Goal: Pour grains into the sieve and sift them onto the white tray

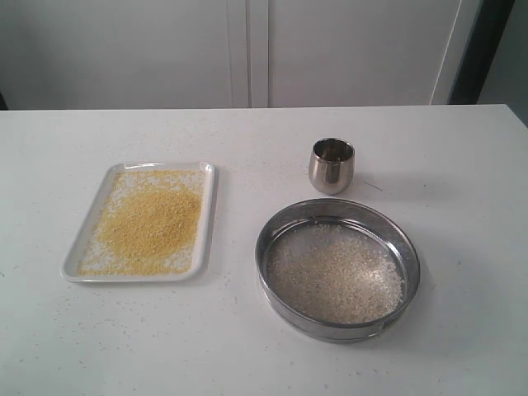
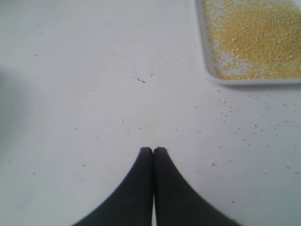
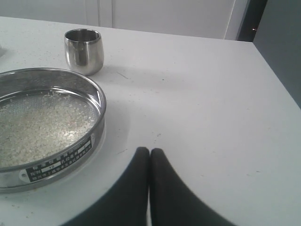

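Left hand (image 2: 153, 149) is clenched, fingertips pressed together, grasping nothing. It hangs over bare tabletop (image 2: 94, 70). The tray (image 2: 207, 70) lies ahead of this hand and off to one side, well apart from it. Yellow grains (image 2: 254, 37) cover most of the tray, and loose specks dot the tabletop between hand and tray.

Right hand (image 3: 149, 150) is clenched too, nothing in it. The sieve (image 3: 96, 136) sits near this hand, off to one side, not touching. White grains (image 3: 37, 122) are spread over its mesh. The cup (image 3: 83, 51) stands upright farther ahead, past the sieve and close to its rim.

Only the wrist views give us the hands. The right wrist view alone shows the black label (image 3: 59, 162) on the sieve wall, which faces the hand; we cannot read the print. The left wrist view alone shows the scattered specks clearly. The exterior view alone gives the whole layout: tray and sieve side by side but apart, cup just behind the sieve, and a thinner spread of grains at the tray's far end.
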`<action>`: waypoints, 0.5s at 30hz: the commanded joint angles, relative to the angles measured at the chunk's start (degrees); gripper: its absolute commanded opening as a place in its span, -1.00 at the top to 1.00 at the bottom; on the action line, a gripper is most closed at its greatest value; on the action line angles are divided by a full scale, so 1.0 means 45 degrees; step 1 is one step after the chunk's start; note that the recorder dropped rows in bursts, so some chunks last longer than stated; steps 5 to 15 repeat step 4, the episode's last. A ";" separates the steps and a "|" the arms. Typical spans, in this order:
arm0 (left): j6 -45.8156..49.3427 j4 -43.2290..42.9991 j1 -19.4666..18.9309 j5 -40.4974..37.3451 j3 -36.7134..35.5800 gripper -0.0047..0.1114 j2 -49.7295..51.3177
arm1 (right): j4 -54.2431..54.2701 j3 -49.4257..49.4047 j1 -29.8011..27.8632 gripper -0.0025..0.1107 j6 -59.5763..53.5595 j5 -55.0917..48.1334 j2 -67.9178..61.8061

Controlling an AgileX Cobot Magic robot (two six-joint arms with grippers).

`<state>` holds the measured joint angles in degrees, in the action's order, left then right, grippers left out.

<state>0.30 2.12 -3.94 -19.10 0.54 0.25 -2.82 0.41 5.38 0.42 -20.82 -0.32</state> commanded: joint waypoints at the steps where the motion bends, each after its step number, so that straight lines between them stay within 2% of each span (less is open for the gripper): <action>1: 0.0042 0.0085 -0.0017 -0.0099 -0.0120 0.92 -0.0055 | -0.0007 -0.0090 0.0056 0.96 -0.0094 0.0195 0.0072; 15: 0.0042 0.0085 -0.0017 -0.0099 -0.0120 0.92 -0.0055 | -0.0007 -0.0090 0.0056 0.96 -0.0094 0.0195 0.0072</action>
